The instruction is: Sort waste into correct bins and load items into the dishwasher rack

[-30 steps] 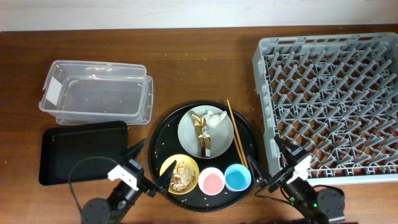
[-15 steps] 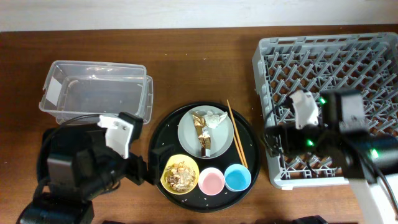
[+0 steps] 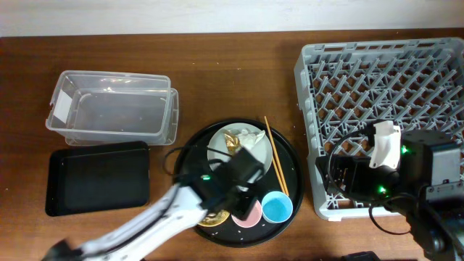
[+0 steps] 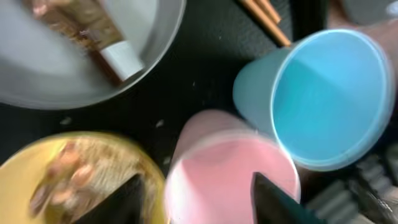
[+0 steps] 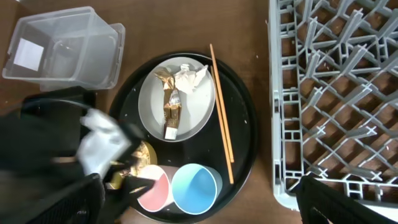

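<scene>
My left gripper (image 4: 199, 202) is open and straddles the pink cup (image 4: 230, 174) on the round black tray; in the overhead view it (image 3: 243, 197) covers part of that cup (image 3: 251, 212). The blue cup (image 3: 276, 206) stands to the right of the pink cup. The yellow bowl (image 4: 56, 180) holds brownish scraps. The grey plate (image 5: 180, 99) carries the gold foil (image 5: 169, 102) and the white tissue (image 5: 186, 78). The chopsticks (image 5: 221, 112) lie to the right of the plate. My right gripper (image 5: 196, 205) is open and empty, held high near the rack's (image 3: 391, 94) front left corner.
The clear tub (image 3: 112, 109) stands at the back left, with the flat black tray (image 3: 98, 177) in front of it. The round black tray (image 3: 293, 174) sits in the middle. My left arm (image 3: 145, 228) crosses the table's front from the bottom left.
The right arm has risen from the table's front edge. The left gripper has swung right onto the round tray and down over the pink cup. The right arm has moved over the rack's front left corner.
</scene>
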Robot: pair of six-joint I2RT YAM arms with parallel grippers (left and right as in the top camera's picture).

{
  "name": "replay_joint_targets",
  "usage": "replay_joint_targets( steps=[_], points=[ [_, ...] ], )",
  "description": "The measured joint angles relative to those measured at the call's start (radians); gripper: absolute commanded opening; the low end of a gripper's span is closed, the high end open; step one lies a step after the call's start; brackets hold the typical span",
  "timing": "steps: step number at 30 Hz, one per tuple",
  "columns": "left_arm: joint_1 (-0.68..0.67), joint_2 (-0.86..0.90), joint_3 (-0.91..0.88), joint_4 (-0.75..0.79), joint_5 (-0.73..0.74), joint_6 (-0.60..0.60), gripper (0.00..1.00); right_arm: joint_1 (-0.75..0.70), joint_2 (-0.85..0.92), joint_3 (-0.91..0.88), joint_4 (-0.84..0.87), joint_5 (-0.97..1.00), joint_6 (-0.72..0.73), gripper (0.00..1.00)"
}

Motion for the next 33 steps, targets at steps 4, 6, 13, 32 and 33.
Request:
replay_joint_targets(
  steps=[4,6,13,32,33],
  points=[
    [-0.032,0.138,-0.003,0.057,-0.058,-0.034,0.19,0.000,0.002,0.000,-0.005,0.002,0.006,0.98],
    [-0.032,0.138,-0.003,0.063,-0.079,-0.036,0.06,0.000,0.002,0.000,-0.006,0.002,0.010,0.98],
    [-0.004,0.073,0.041,-0.090,-0.116,-0.045,0.00,0.000,0.002,0.000,-0.008,0.002,0.010,0.98],
    [0.639,-0.203,0.146,0.184,1.400,0.169,0.00,0.283,0.174,0.002,0.381,-0.749,-0.360,0.70],
    [0.639,-0.203,0.146,0.185,1.407,0.173,0.00,0.293,0.186,0.002,0.383,-0.761,-0.351,0.63]
  ],
)
